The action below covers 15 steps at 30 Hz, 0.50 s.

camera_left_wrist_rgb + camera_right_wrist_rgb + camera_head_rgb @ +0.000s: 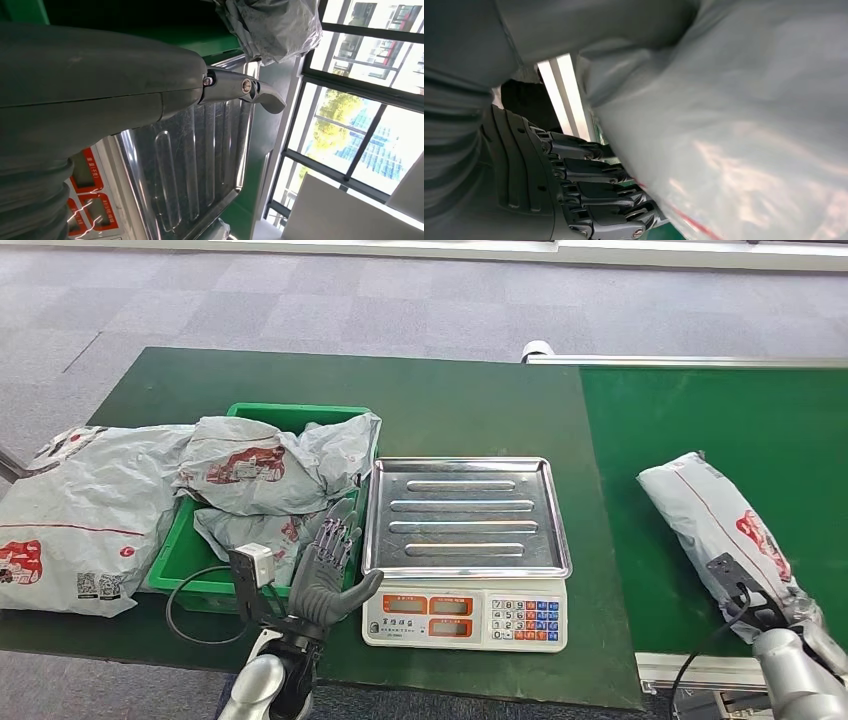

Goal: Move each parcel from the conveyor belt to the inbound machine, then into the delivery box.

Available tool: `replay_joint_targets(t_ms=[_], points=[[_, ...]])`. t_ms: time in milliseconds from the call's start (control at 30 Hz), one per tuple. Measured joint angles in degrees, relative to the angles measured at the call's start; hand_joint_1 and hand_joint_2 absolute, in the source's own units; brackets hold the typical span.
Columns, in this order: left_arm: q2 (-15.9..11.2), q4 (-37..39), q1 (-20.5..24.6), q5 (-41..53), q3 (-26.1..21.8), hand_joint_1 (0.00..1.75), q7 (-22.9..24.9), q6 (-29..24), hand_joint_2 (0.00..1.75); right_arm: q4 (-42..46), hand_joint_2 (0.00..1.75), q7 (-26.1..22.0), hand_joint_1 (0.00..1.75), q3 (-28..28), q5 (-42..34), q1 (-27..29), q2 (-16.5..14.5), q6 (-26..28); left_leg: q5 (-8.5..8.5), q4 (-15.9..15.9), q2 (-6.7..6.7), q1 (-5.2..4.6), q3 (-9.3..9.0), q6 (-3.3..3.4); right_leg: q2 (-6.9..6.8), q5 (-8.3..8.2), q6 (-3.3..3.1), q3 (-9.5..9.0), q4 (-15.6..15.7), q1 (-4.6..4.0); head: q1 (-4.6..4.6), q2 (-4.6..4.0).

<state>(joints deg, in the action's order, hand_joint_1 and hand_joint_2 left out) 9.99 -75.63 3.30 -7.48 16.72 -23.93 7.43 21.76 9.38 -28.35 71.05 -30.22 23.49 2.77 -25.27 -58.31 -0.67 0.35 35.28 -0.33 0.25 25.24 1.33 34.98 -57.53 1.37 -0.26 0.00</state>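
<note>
A grey plastic parcel (715, 525) with red print lies on the green conveyor belt (720, 410) at the right. My right hand (529, 175) grips its near end: the thumb lies over the bag (734, 120) and the fingers (594, 197) curl beneath it. The weighing scale (465, 618), with its steel tray (465, 515) bare, stands in the middle. My left hand (328, 575) hovers open by the scale's front left corner, holding nothing. The left wrist view has the tray (190, 165) beyond the thumb (250, 92). The green delivery box (185, 565) holds several grey parcels (260, 465).
A large grey parcel (80, 520) lies on the green table left of the box. A black cable (190, 610) loops near the table's front edge. The belt's metal frame (690, 362) runs along its far side. Grey carpet lies beyond.
</note>
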Motion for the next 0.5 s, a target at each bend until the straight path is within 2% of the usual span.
replay_joint_targets(t_ms=[500], points=[[0.0,0.0,0.0,0.0,0.0,0.00,0.0,0.0,1.75,-0.1,1.75,-0.7,1.75,-1.5,-1.1,-0.3,0.5,-0.7,-0.01,0.0,0.00,0.00,-0.01,0.01,0.00,0.01,0.01,0.00,0.0,-0.01,0.00,0.00]])
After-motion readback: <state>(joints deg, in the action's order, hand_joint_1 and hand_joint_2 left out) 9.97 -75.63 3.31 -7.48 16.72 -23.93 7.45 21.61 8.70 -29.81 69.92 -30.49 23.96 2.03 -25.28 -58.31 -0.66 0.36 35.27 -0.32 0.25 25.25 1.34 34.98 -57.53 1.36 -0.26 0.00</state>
